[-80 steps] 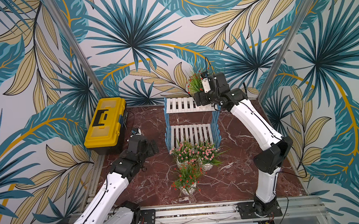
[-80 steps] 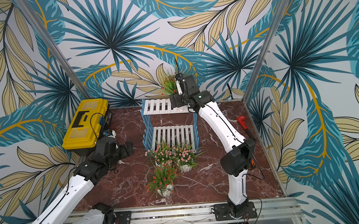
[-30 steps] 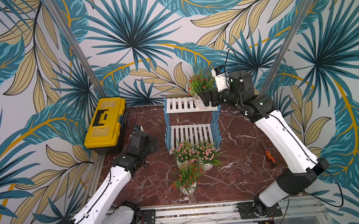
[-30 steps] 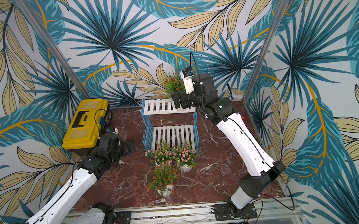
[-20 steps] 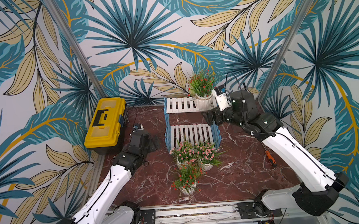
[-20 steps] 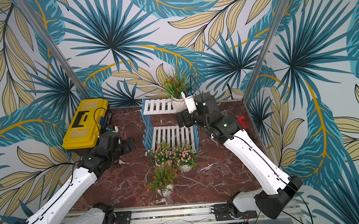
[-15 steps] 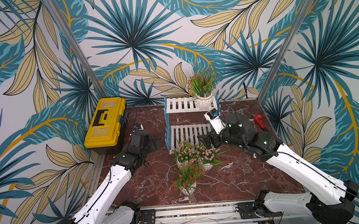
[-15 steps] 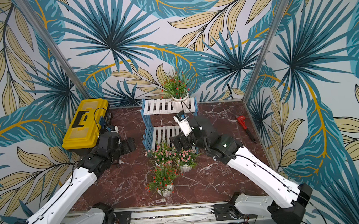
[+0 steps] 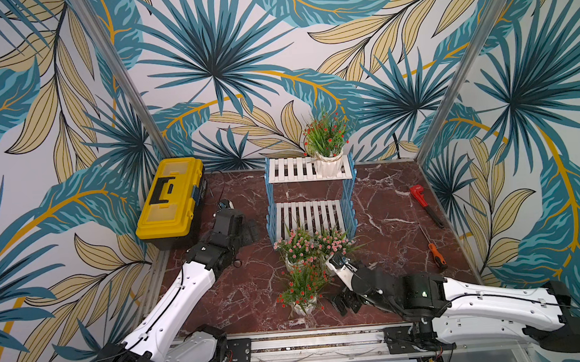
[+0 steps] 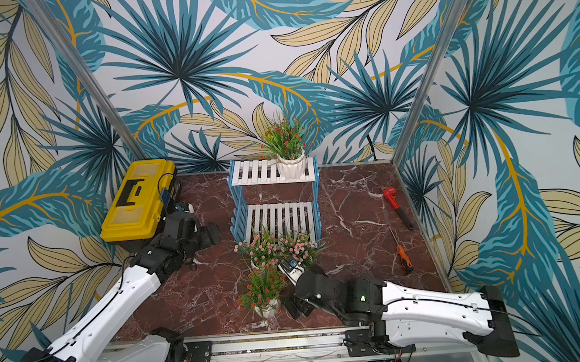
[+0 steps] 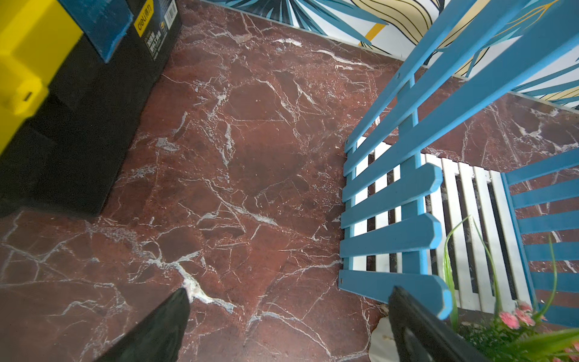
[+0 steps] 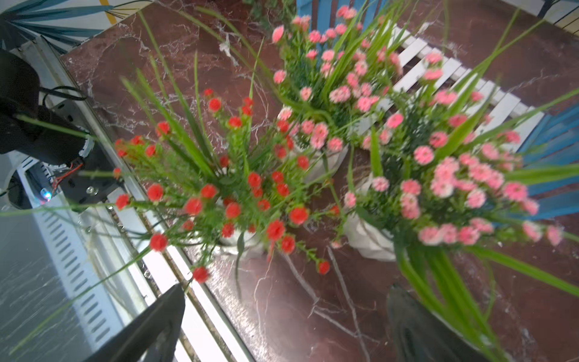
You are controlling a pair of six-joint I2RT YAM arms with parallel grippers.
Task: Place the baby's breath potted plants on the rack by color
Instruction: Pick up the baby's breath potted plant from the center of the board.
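Top and wrist views. One red-flowered plant stands upright at the right-arm end of the rack's upper shelf, leaving bare slats beside it, probably for its colour mate. The second red plant and the two pink plants stand on the table in front of the lower shelf. The right gripper is moving well above the table, to the right of the red plant's pot, jaws spread wide and empty, apparently coming to take the pot rather than the foliage. The left gripper, also wide open and empty, hangs between the yellow toolbox and the rack's blue side frame. Foliage hides most of the pink pots; whether they touch the shelf cannot be told. The right wrist view is blurred.
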